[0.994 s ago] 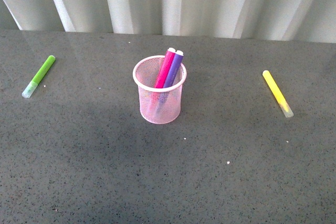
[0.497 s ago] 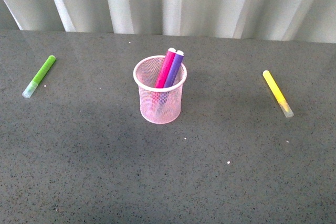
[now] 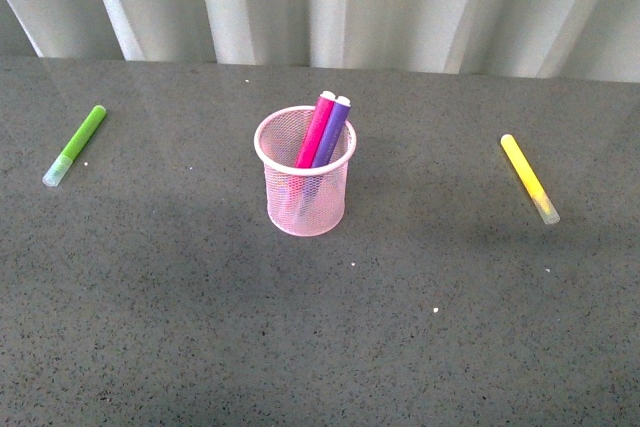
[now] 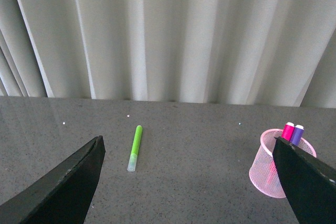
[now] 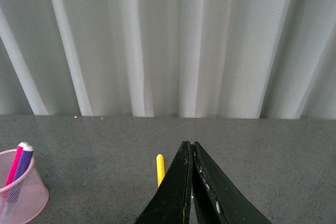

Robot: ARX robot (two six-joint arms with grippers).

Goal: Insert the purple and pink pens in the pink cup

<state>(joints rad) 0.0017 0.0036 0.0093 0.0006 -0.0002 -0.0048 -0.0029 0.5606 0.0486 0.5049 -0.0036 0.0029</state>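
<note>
Standing near the middle of the dark speckled surface (image 3: 200, 327), the pink cup (image 3: 305, 187) is seen from the front with both task markers already inside it. The pink pen (image 3: 315, 129) and the purple pen (image 3: 331, 131) are leaned side by side against the far rim, their blunt ends sticking up above the mesh — the pink one to the left of the purple one. A lime-green marker (image 3: 76, 144) is left lying flat well off to the left of the cup, and a yellow marker (image 3: 529, 178) well off to the right; neither touches anything else. White pleated curtains (image 3: 400, 7) close off the back of the scene.

Neither arm is caught by the front camera. From the wrists, the left tool (image 4: 189, 182) is shown spread wide with nothing between its dark fingers (image 4: 68, 187), raised above the surface, while the right tool (image 5: 191, 182) is pressed fully together and empty, the yellow marker partly hidden behind it.
</note>
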